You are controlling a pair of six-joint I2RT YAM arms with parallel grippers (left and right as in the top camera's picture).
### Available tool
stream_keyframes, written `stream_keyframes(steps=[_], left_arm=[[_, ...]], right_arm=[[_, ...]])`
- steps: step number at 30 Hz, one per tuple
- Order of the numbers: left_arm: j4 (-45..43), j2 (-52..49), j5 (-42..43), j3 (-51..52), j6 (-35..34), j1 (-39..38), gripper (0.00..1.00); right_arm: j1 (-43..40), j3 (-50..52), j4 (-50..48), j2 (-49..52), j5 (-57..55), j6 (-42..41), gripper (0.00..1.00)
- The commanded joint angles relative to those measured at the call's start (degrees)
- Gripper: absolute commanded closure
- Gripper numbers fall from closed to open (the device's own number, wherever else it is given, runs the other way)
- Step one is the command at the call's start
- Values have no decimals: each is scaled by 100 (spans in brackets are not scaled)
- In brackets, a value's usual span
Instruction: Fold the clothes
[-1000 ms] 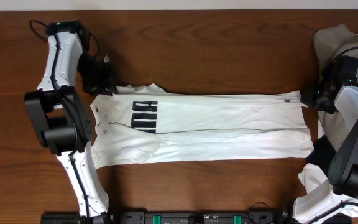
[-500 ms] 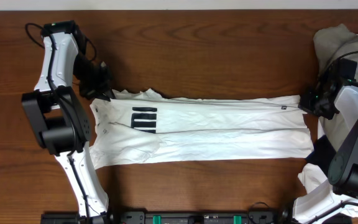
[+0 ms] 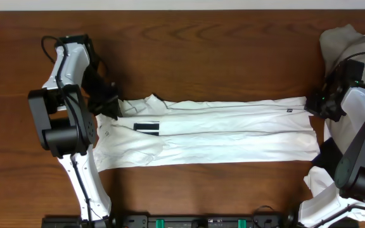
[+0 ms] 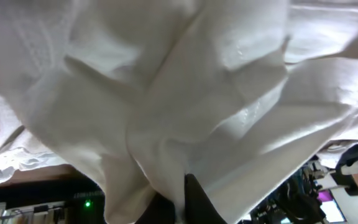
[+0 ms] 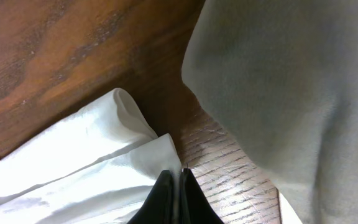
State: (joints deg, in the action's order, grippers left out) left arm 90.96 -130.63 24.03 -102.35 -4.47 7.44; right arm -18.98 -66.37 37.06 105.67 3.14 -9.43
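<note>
wooden table (image 3: 233,57) | black rail (image 3: 189,222), green clips, along near edge

The black print (image 3: 146,127) on the white shirt (image 3: 233,130) is mostly folded under — perhaps lettering; cloth fills most of the left wrist view.

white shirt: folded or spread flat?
Partly folded. The white shirt has its far long edge folded inward, only a strip of black print showing; the near part lies flat.
</note>
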Motion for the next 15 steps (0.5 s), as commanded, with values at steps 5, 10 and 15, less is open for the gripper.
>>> stream_keyframes(steps=[5,10,15], left_arm=[[-4,144,-66,638,52,13,94],[-20,144,-68,890,55,13,94],[-15,144,-221,940,48,13,94]], right_arm=[[-55,-33,2,-153,-72,31,96],[-55,-33,11,-153,-72,50,96],[-50,-33,24,-153,-74,96,95]])
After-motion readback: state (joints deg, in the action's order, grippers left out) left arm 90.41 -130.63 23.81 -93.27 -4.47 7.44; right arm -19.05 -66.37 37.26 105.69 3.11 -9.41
